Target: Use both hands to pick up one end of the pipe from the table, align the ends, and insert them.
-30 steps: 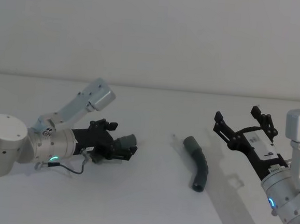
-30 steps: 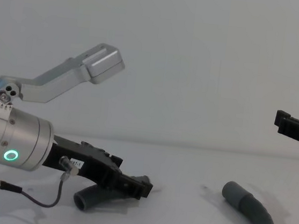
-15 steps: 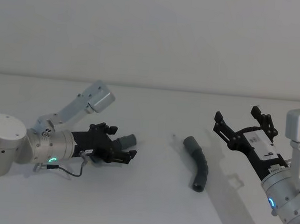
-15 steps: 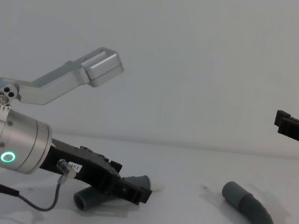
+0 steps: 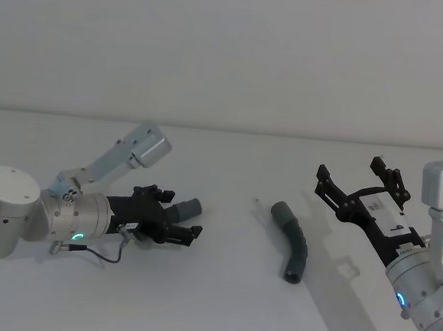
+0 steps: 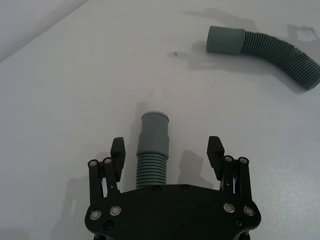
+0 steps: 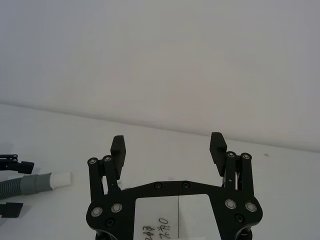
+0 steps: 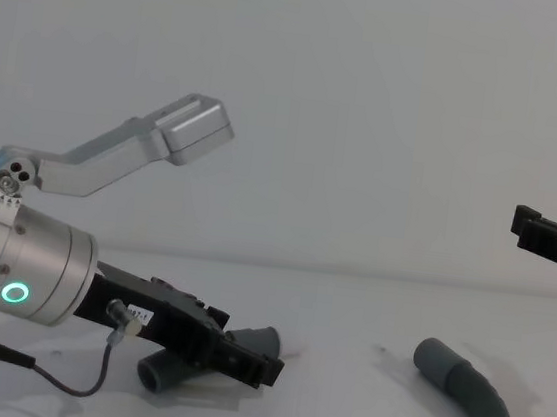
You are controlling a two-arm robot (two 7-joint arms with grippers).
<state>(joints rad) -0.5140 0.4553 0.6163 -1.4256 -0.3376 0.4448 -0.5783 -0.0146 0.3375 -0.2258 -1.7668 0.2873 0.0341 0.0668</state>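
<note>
On the white tabletop [image 5: 218, 303], your left tool [image 5: 178, 213] sits low and released, straddling the ribbed pipe piece [image 6: 152, 150] without gripping it. Your right tool [image 5: 349, 168] hangs released at the right. The darker bent piece [image 5: 296, 244] lies between them.

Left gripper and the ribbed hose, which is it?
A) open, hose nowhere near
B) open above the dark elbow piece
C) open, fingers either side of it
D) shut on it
C: the left gripper has its fingers wide apart, with the ribbed hose lying between them and gaps on both sides.
</note>
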